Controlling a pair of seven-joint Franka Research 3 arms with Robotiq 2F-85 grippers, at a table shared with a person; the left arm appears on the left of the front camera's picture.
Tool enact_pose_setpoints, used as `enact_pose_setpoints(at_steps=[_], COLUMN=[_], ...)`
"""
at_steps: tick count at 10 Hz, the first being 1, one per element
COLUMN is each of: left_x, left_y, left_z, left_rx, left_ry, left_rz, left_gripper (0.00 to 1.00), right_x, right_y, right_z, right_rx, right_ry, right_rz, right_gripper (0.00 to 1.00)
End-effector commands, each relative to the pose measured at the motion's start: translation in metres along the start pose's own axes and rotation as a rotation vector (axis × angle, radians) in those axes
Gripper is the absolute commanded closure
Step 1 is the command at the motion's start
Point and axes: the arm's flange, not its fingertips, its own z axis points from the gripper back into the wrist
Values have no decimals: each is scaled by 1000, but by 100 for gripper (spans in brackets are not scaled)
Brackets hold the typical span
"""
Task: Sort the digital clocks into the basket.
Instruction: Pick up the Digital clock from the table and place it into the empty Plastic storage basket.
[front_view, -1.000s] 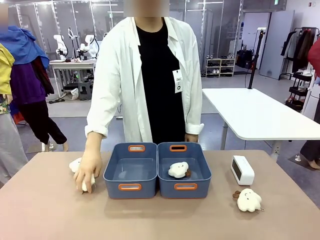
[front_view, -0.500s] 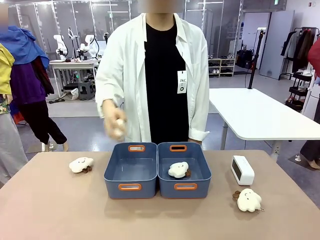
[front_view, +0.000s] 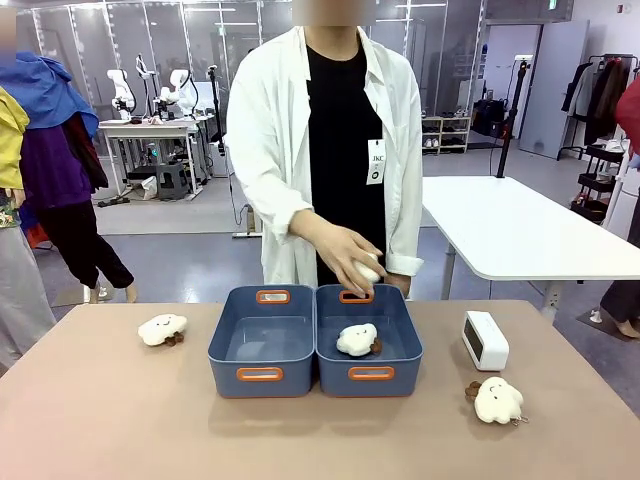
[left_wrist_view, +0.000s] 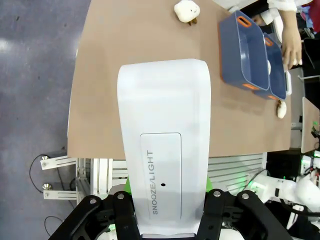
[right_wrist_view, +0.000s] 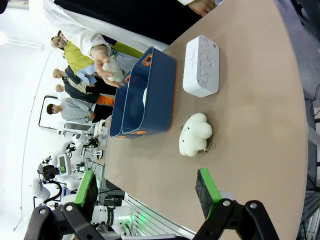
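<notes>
My left gripper (left_wrist_view: 162, 222) is shut on a white digital clock (left_wrist_view: 162, 145); its face reads SNOOZE/LIGHT and it stands high over the table's left end. The second clock (front_view: 485, 340) (right_wrist_view: 201, 65) lies on the table right of the bins. Two blue baskets stand side by side: the left one (front_view: 228, 362) (left_wrist_view: 242, 47) holds nothing, the right one (front_view: 405, 365) (right_wrist_view: 157, 95) holds a white plush cloud (front_view: 356, 339). My right gripper (right_wrist_view: 146, 187) is open, above the table's right edge, with nothing between its green pads.
The person's hand (front_view: 345, 262) (right_wrist_view: 102, 57) holds a plush cloud above the right basket's far end. One plush (front_view: 162, 329) (left_wrist_view: 186, 10) lies left of the baskets, another (front_view: 497, 400) (right_wrist_view: 195, 134) near the second clock. The brown table (front_view: 100, 420) is bare in front.
The person's hand picked a plush cloud up from the table's left side, lifted it and carried it rightward to above the right basket.
</notes>
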Motion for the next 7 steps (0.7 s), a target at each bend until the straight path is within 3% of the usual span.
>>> enact_pose_setpoints(at_steps=[1, 2, 5, 7], left_x=[0, 0, 37, 56], left_y=[0, 0, -157, -187], left_z=[1, 0, -30, -44], left_rx=[-1, 0, 221, 217], left_ry=[7, 0, 64, 113], left_rz=[-22, 0, -290, -309], left_gripper=[100, 50, 50, 50], right_x=[-1, -1, -1, -1], right_y=[2, 2, 2, 2], right_z=[3, 3, 3, 3], right_rx=[8, 8, 8, 8], right_ry=[1, 1, 1, 1], right_rz=[10, 10, 10, 10], right_gripper=[0, 0, 0, 0])
